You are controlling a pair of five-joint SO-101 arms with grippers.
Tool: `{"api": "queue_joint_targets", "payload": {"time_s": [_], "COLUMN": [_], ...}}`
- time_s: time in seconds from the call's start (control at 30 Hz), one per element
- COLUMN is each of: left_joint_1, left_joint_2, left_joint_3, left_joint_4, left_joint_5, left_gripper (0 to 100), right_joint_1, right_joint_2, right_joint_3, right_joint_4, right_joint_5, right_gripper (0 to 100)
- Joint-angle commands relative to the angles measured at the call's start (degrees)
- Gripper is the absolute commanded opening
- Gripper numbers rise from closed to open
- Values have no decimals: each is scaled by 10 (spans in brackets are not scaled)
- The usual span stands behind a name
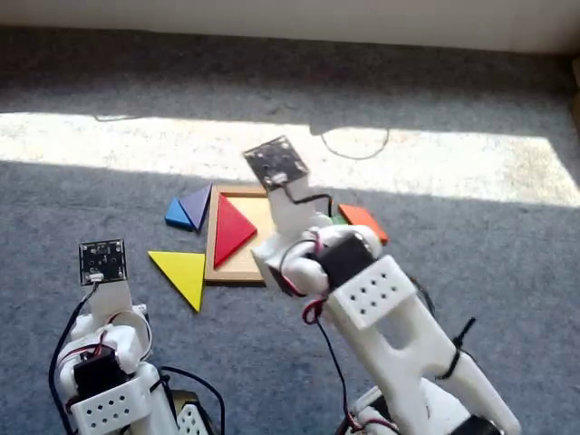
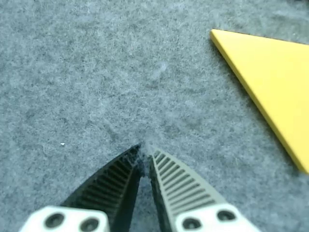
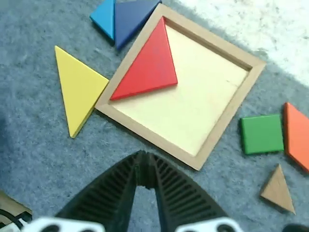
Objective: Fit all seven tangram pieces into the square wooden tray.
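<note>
One of seven seated: the red triangle [image 3: 149, 67] lies flat in the square wooden tray [image 3: 223, 121], with its long edge along one wall and its square corner at the tray's middle.
Six outside the tray: the yellow triangle [image 3: 77, 89] is just beside the rim on the red piece's side. The blue triangle [image 3: 104, 19] and dark blue triangle [image 3: 133, 17] sit together off the adjoining corner. The green square [image 3: 262, 134], orange parallelogram [image 3: 297, 135] and small tan triangle [image 3: 277, 189] lie beyond the opposite side. All rest on the grey carpet [image 2: 72, 72].
Left gripper [image 2: 145, 154]: jaws narrow, tips almost meeting, nothing between them. It sits low over the carpet, on the far side of the yellow triangle from the tray.
Right gripper [image 3: 145, 157]: jaws pinched together and empty. It hovers by the tray's rim, on the side between the yellow triangle and the green square.
Deciding relation: the yellow triangle lies between the left gripper and the tray. Its long edge faces away from the tray and its square corner nearly touches the rim, so the left arm is nearer.
Likely demand: open the jaws, then turn the yellow piece so its long edge meets a free wall.
</note>
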Motion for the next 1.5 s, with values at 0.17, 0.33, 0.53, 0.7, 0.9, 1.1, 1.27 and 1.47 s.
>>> {"api": "queue_joint_targets", "payload": {"time_s": [0.17,0.33,0.53,0.7,0.9,1.1,1.27,1.47], "left_joint_1": [-5,-10,-5,-5,-6,-5,-7,5], "left_joint_2": [-18,-20,-19,-15,-15,-14,12,168], "left_joint_3": [12,-19,-167,-216,-224,-291,-309,-327], "left_joint_4": [4,1,4,8,28,91,107,103], "left_joint_5": [-1,-2,-111,-166,-171,-221,-224,-252], "left_gripper": [6,7,8,93,202,212,269,273], "right_joint_1": [168,229,274,282,282,282,282,282], "right_joint_2": [-342,-481,-588,-644,-705,-730,-729,-728], "right_joint_3": [251,370,482,547,610,676,688,688], "right_joint_4": [7,7,6,6,9,5,5,8], "right_joint_5": [8,57,72,72,69,71,72,72], "right_gripper": [9,9,9,9,9,9,9,9]}}
